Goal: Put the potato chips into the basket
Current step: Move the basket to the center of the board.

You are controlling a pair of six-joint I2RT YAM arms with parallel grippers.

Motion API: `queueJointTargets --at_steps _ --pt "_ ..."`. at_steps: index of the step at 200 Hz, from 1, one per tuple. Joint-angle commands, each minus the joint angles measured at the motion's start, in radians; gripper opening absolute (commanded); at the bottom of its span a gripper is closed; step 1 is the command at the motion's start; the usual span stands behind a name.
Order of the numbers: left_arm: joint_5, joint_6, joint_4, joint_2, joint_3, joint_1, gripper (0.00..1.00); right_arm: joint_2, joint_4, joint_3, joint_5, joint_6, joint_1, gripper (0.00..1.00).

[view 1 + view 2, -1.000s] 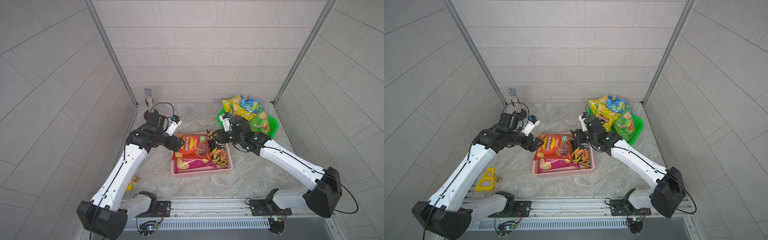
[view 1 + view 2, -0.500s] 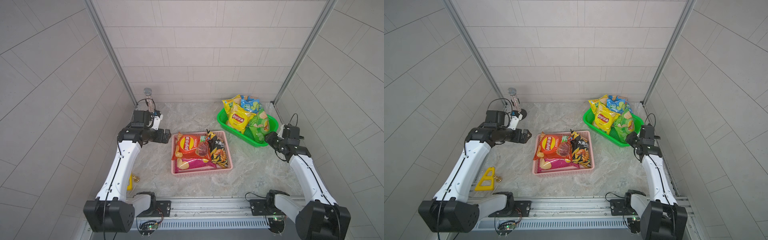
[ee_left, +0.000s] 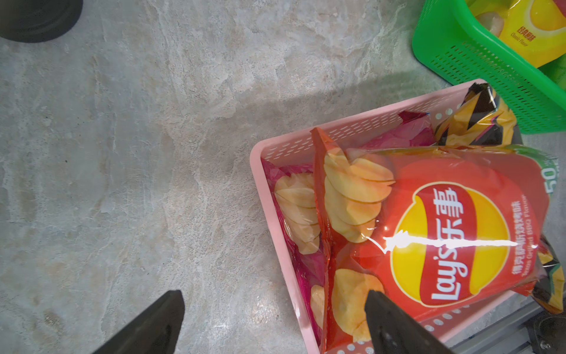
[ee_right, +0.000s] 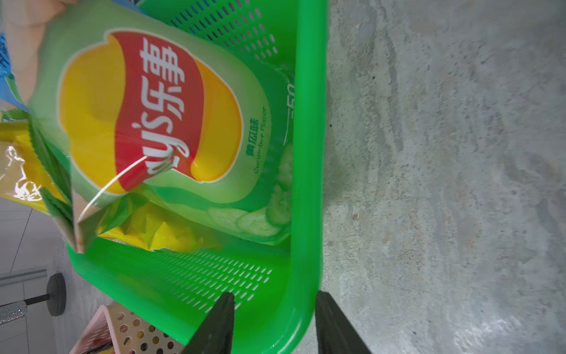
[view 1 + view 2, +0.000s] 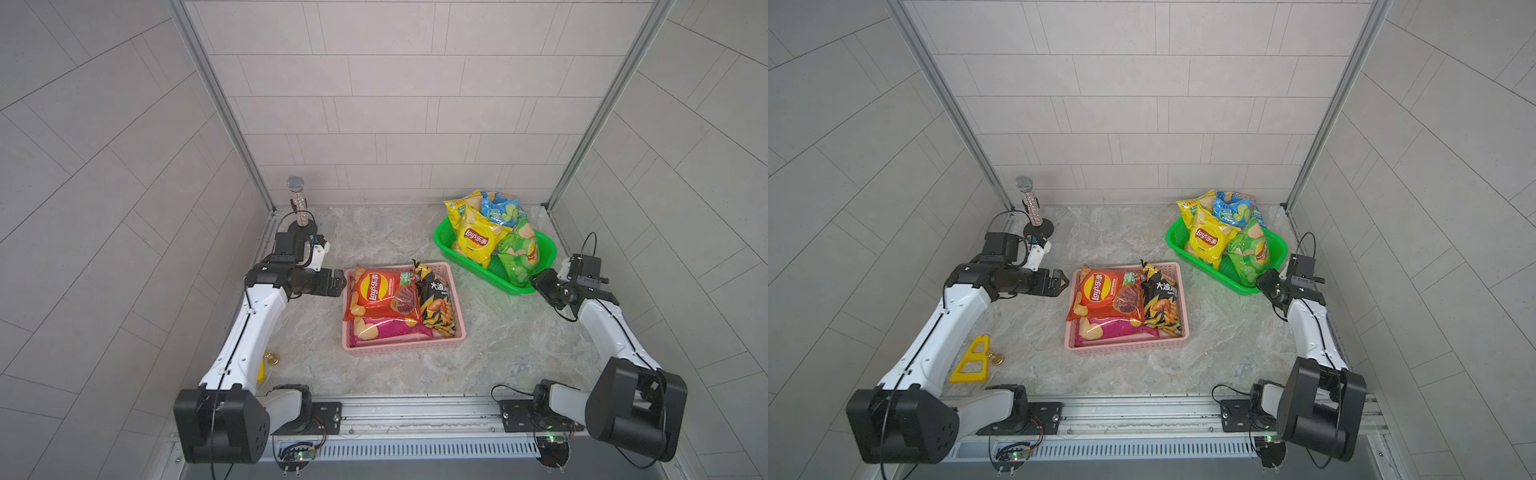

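From above, the left gripper (image 5: 340,282), spread wide, has the red chip bag (image 5: 380,291) at its three o'clock. The right gripper (image 4: 274,295), half-spread, straddles the green basket (image 4: 306,153) rim.

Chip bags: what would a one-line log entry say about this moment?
chip bags: all in pink basket or green basket | left jaws: open, empty, beside pink basket | right jaws: open, at green basket's corner
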Motion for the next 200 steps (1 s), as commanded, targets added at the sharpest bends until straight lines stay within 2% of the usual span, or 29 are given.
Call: queueJointTargets --at_steps 1,47,76,112,135,200 --pt "0.018 0.003 0.009 0.002 -0.013 0.002 1.0 0.029 0.054 0.012 -0.029 -0.018 -0.005 0.48" --pt "0.019 0.003 0.012 0.001 -0.016 0.003 1.0 0.091 0.097 0.008 -0.041 -0.018 -0.004 0.4" --pt "0.022 0.004 0.013 0.002 -0.02 0.004 1.0 0.111 0.133 -0.013 -0.031 -0.01 -0.005 0.38" --pt "0.027 0.004 0.014 0.01 -0.021 0.002 1.0 0.118 0.154 -0.02 -0.022 -0.006 -0.005 0.11" --pt "0.027 0.002 0.012 0.019 -0.021 0.004 1.0 0.076 0.176 -0.041 -0.006 0.011 -0.004 0.0" --pt "0.033 0.003 0.01 0.019 -0.018 0.003 1.0 -0.104 0.176 -0.109 0.127 0.109 -0.043 0.0"
